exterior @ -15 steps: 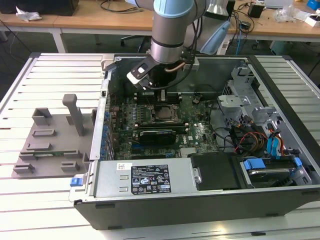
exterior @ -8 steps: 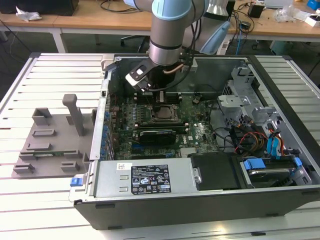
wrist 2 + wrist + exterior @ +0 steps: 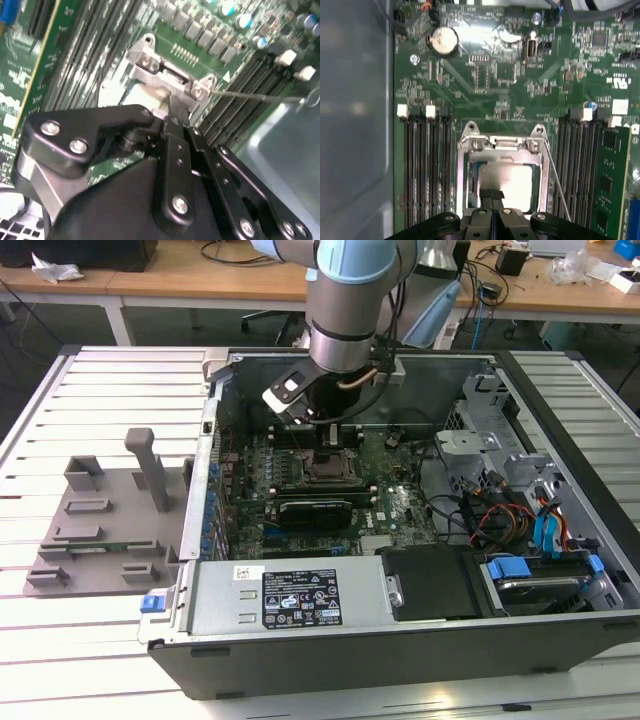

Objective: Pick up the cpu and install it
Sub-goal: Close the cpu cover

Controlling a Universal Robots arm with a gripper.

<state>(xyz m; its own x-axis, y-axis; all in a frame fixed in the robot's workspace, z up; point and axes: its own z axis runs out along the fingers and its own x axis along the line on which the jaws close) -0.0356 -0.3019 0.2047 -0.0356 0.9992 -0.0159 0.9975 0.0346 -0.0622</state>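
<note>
One cpu (image 3: pixel 510 177), slatted white table (image 3: pixel 100 390), wooden desks (image 3: pixel 190 282)

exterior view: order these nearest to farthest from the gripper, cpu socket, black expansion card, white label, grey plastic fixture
1. Metal-framed cpu socket, right under the gripper.
2. Long black expansion card, just beside the socket, toward the camera.
3. White printed label, on the silver metal cover nearer the camera.
4. Grey plastic fixture, far off at the exterior view's left.

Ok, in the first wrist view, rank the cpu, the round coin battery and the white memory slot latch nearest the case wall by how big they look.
1. cpu, largest, though the gripper covers part of it.
2. coin battery.
3. white latch, smallest.
</note>
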